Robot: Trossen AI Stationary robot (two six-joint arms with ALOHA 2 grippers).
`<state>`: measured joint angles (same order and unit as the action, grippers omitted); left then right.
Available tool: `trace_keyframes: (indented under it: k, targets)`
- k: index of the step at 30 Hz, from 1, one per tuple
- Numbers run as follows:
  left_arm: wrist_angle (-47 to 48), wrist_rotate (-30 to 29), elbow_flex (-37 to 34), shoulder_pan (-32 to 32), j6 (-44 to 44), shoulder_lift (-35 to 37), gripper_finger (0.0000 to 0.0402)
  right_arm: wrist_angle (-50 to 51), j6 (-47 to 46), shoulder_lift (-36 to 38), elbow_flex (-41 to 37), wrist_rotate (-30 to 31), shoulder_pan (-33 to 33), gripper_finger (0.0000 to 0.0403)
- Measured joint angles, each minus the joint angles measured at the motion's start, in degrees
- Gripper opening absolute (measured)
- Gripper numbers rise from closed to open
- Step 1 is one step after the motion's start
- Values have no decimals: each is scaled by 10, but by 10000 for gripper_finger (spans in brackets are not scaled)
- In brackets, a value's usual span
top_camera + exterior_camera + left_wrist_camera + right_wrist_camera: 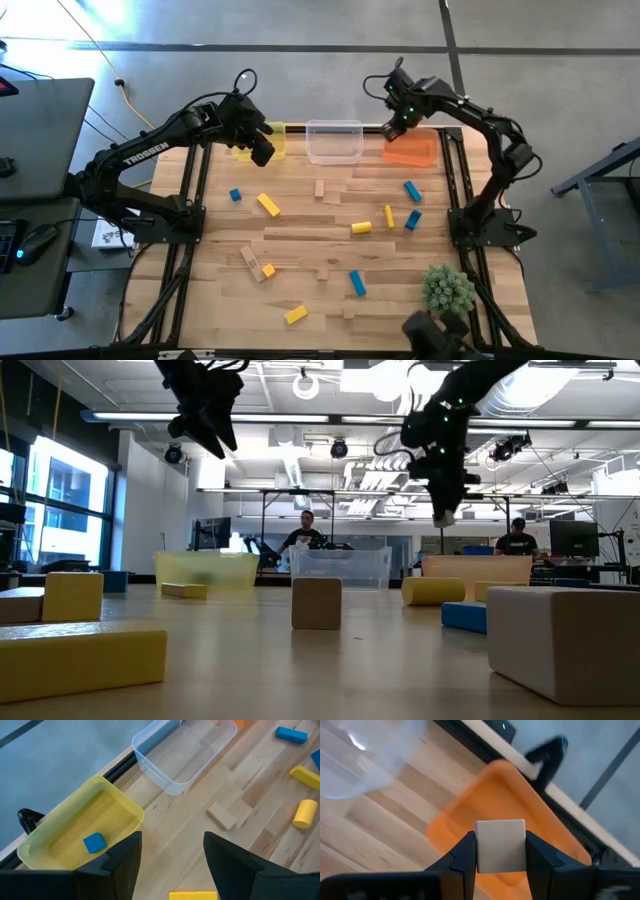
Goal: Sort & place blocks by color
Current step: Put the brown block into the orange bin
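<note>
Blue, yellow and plain wood blocks lie scattered on the table, among them a yellow bar and a blue bar. My left gripper hangs open and empty in the air, beside the yellow bin. One blue block rests on that bin's floor. My right gripper is raised above the orange bin, shut on a plain wood cube. The clear bin stands between the two coloured bins. My right gripper pinches the plain wood cube by two opposite side faces, one finger on each. The fingers point down at it from above. The cube is lifted clear and held level over the orange bin; in the low view it shows at the fingertips.
The three bins stand in a row along the table's far edge. A spiky green plant ball sits near the near right corner. People sit in the room beyond the table. Bare wood lies between the bins and the blocks.
</note>
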<state>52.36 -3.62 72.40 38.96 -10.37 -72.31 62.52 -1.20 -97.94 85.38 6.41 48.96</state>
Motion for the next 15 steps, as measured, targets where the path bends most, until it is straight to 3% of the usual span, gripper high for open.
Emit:
trace_keyframes:
  k: [6,15]
  targets:
    - [0,0,0,0,-14,0,202,8,10,-24,0,-37,32,103]
    - [0,-5,0,0,-30,0,202,26,28,-92,0,-34,43,103]
